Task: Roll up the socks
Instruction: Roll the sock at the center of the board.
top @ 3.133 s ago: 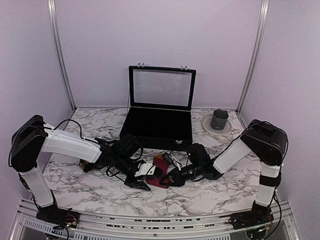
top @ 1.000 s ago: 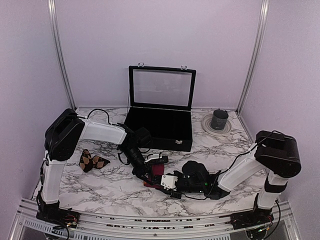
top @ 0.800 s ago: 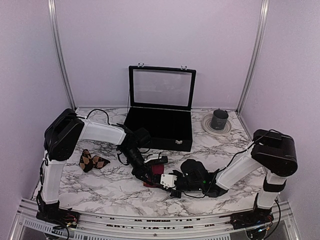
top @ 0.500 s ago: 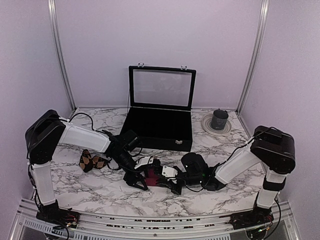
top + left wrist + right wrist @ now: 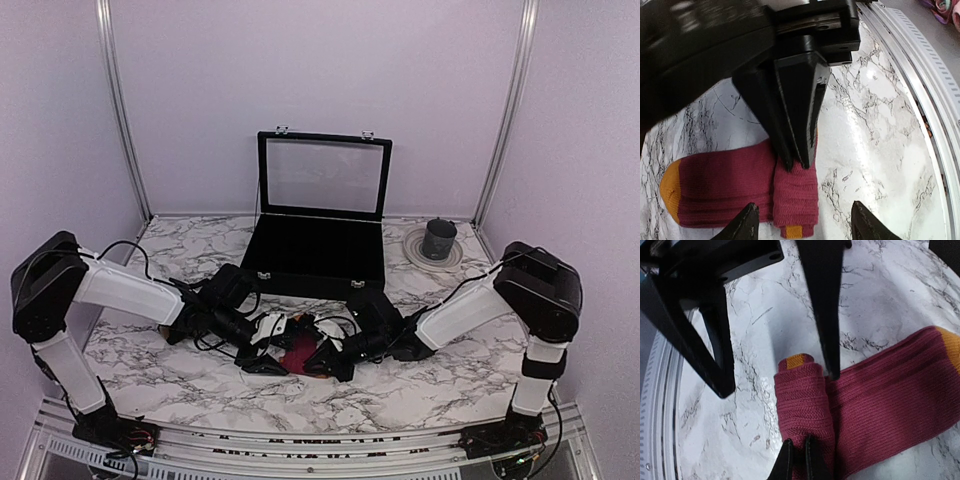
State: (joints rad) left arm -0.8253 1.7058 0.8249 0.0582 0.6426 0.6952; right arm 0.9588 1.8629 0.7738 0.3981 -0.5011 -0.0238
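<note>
Right jaws pinch the rolled sock.

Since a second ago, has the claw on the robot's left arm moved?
Yes. The left claw has slid a little left: it still sits below the black box's front edge, between its middle and its left corner.

left arm — white links, black joints | right arm — same | cables: black, looped | tool fingers: black, wedge-shaped
</note>
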